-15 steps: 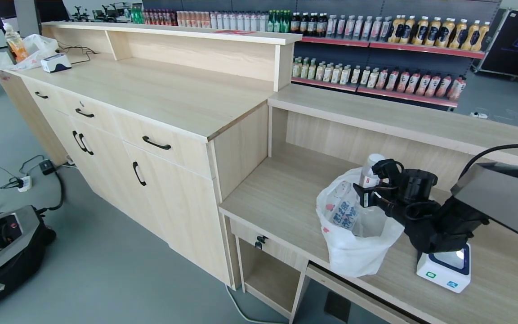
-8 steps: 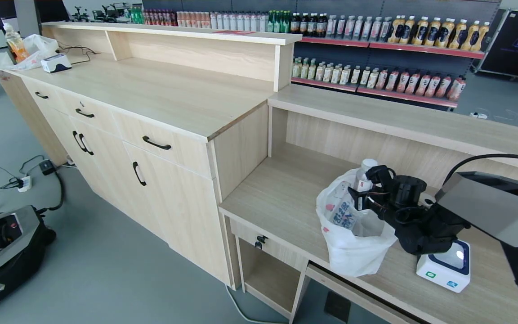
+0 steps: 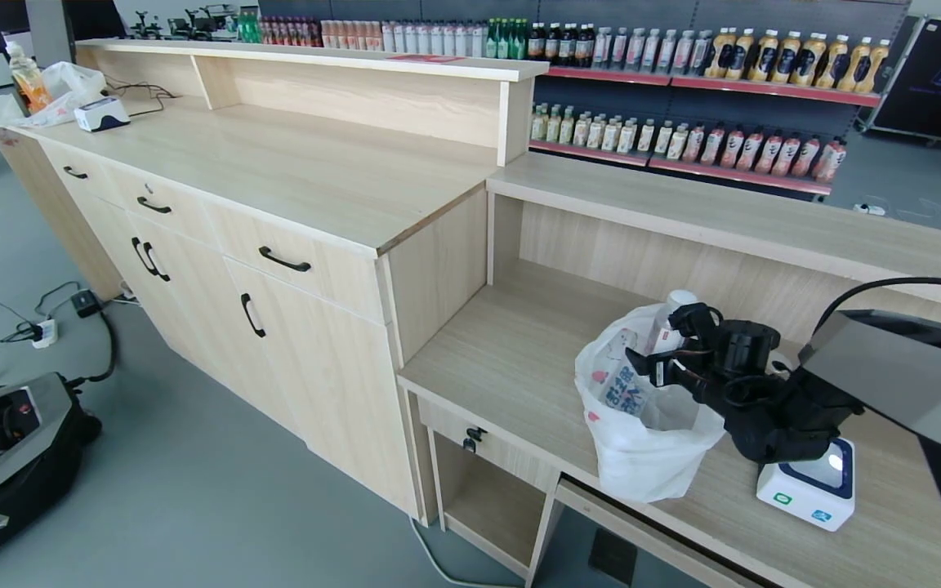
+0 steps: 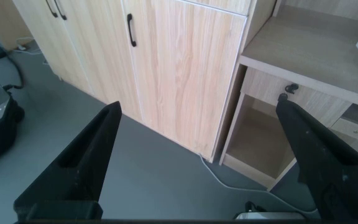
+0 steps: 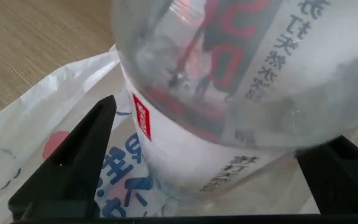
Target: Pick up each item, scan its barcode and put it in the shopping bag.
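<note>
My right gripper (image 3: 671,353) is open around a clear plastic bottle (image 3: 666,327) with a white cap and a red-and-white label. The bottle stands upright in the mouth of the white shopping bag (image 3: 642,441) on the low counter. In the right wrist view the bottle (image 5: 229,81) sits between the two dark fingers (image 5: 73,168), with the bag's printed plastic (image 5: 36,155) under it. A white barcode scanner (image 3: 807,490) with a lit window stands on the counter just right of the bag. My left gripper (image 4: 197,106) hangs open over the grey floor beside the cabinet, holding nothing.
The low wooden counter (image 3: 511,359) has a raised back wall and a higher cabinet (image 3: 291,171) to its left. Store shelves of bottles (image 3: 683,139) line the back. Another bag, bottle and scanner (image 3: 99,114) sit far left. Cables lie on the floor (image 3: 46,327).
My right gripper has sunk a little with the bottle, deeper into the bag's mouth. The left arm has kept still.
</note>
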Motion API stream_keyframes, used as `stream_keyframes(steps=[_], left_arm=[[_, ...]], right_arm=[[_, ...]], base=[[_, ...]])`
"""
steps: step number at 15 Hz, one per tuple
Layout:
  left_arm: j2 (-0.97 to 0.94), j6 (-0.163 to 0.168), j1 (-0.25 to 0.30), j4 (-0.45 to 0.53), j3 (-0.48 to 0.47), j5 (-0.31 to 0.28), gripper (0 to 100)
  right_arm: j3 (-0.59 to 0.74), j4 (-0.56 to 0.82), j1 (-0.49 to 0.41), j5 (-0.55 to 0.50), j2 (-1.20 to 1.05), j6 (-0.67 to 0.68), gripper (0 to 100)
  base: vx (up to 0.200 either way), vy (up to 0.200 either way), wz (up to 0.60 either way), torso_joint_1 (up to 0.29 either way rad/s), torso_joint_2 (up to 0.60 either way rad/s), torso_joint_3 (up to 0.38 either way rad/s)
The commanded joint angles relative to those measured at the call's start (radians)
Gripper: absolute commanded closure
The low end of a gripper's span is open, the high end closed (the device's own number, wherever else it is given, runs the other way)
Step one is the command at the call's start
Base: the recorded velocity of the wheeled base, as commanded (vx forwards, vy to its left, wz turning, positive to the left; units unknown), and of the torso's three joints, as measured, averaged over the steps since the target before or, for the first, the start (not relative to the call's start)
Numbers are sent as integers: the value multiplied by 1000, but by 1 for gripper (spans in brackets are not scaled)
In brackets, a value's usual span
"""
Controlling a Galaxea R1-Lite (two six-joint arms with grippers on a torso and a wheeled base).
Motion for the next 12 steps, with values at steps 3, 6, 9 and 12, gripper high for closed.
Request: stream_keyframes(steps=[3, 6, 9, 12], left_arm=[[0, 1, 0, 0, 0, 0, 0], [0, 1, 0, 0, 0, 0, 0], [0, 1, 0, 0, 0, 0, 0], [0, -1, 0, 0, 0, 0, 0]], right_arm=[[204, 239, 7, -1, -461, -10, 0], [392, 420, -19, -10, -821, -67, 0], [578, 533, -189, -24, -1165, -248, 0], [575, 730, -481, -131, -1399, -300, 0]], base=[[0, 0, 0, 0, 0, 0], [0, 0, 0, 0, 0, 0], [0, 0, 0, 0, 0, 0], [0, 0, -600, -1, 2, 2]])
